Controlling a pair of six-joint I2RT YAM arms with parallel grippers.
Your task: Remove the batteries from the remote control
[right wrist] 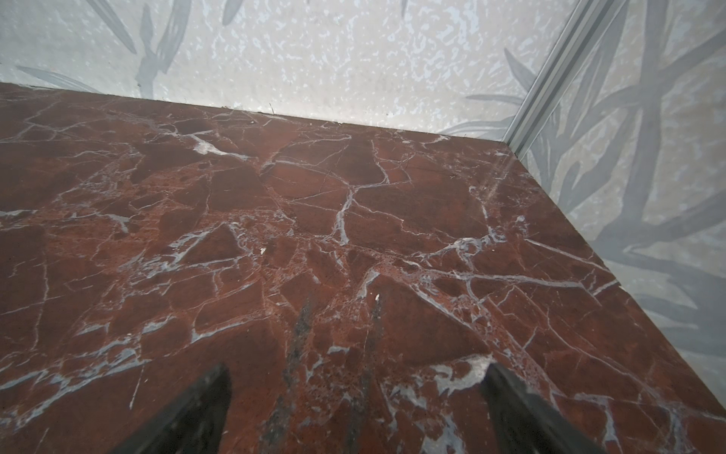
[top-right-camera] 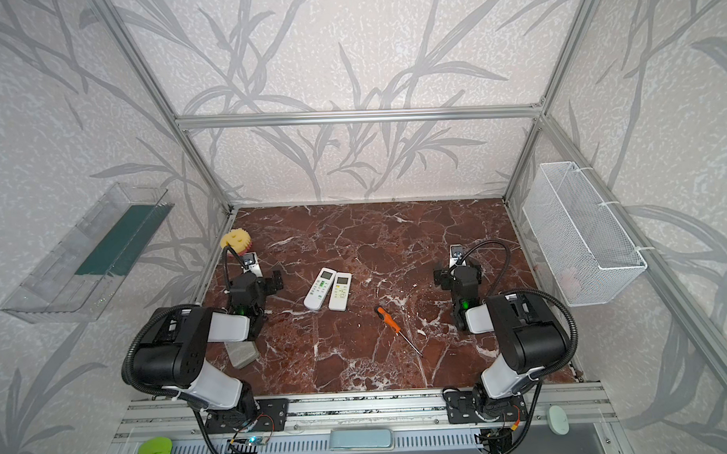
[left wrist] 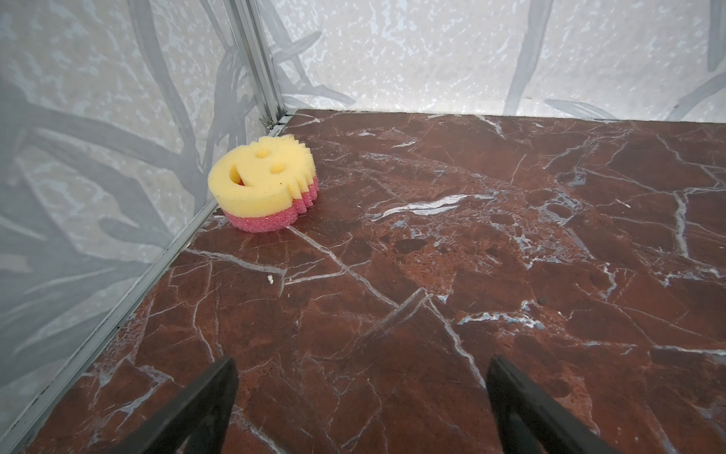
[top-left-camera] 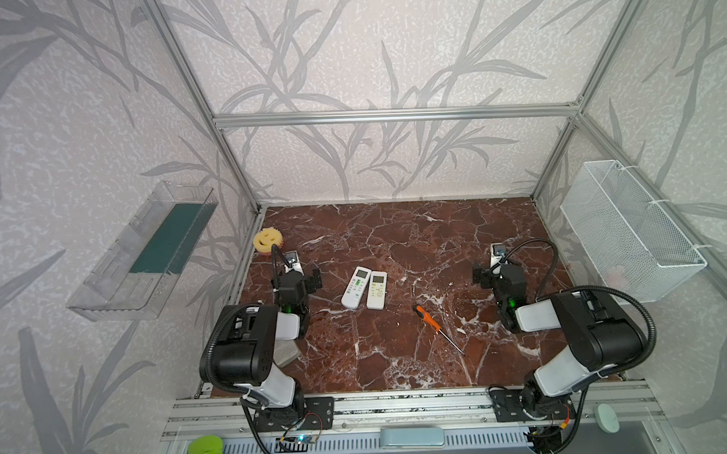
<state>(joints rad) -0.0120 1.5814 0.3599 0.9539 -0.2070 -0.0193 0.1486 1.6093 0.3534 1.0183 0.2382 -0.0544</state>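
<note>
Evidently the unloading has not begun: both arms wait released and empty, and no batteries show.

In both top views two white remote controls (top-left-camera: 356,287) (top-right-camera: 340,291) lie face up and side by side near the middle of the bench (top-left-camera: 395,235), their long axes running from near edge to far edge with a slight lean. I judge the batteries are inside, behind covers on the hidden undersides. The left end effector (left wrist: 361,365), fingers spread, is the nearer, with the remotes just toward the right edge from it. The right end effector (right wrist: 357,371), equally spread, sits well apart, an orange-handled screwdriver (top-left-camera: 438,328) between. Neither wrist view catches the remotes: the left shows only a yellow-and-pink sponge (left wrist: 263,184) in the far left corner, the right only bare marble.
</note>
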